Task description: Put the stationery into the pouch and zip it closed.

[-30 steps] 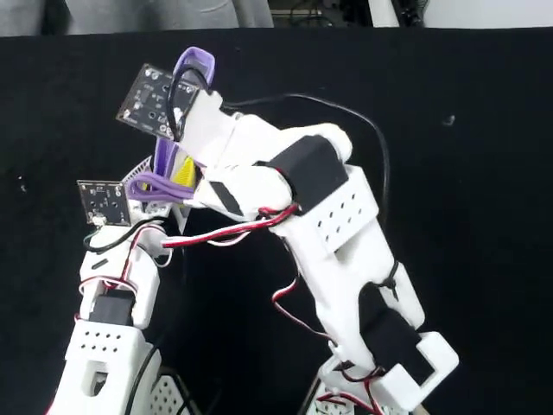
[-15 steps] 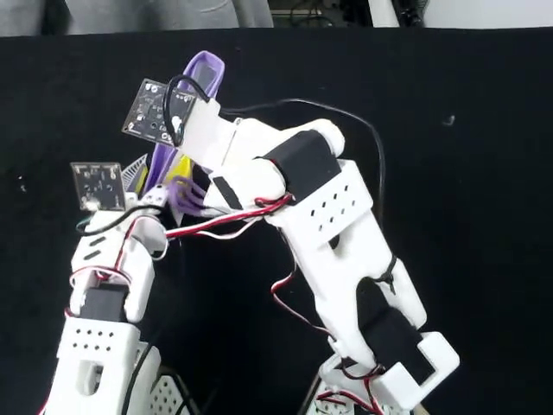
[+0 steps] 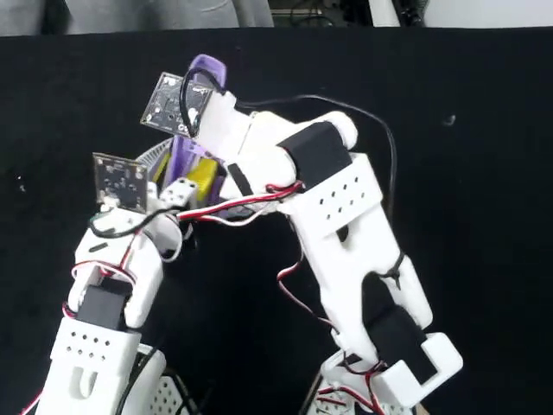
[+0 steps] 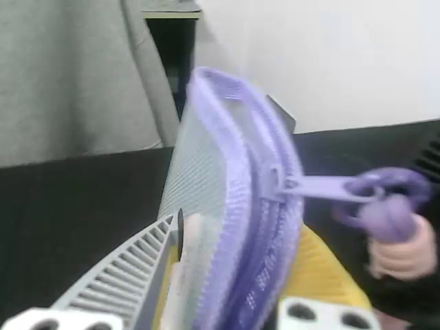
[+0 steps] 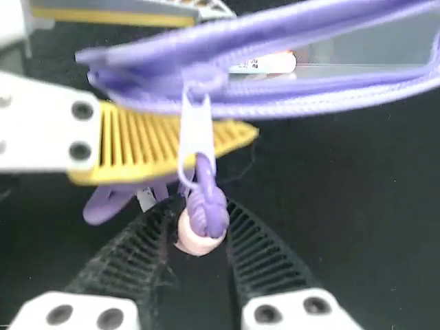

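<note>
In the upper left of the high view, two white arms meet over a black table [image 3: 467, 173] at a purple mesh pouch [image 3: 185, 158], which is held on edge. The left gripper [image 4: 234, 261] is part open around the pouch, with a grey finger on one side and a yellow one on the other. The right gripper [image 5: 199, 210], low in its wrist view, pinches the zip pull [image 5: 196, 137] by its knotted charm. A white item [image 5: 265, 64] shows inside the pouch.
</note>
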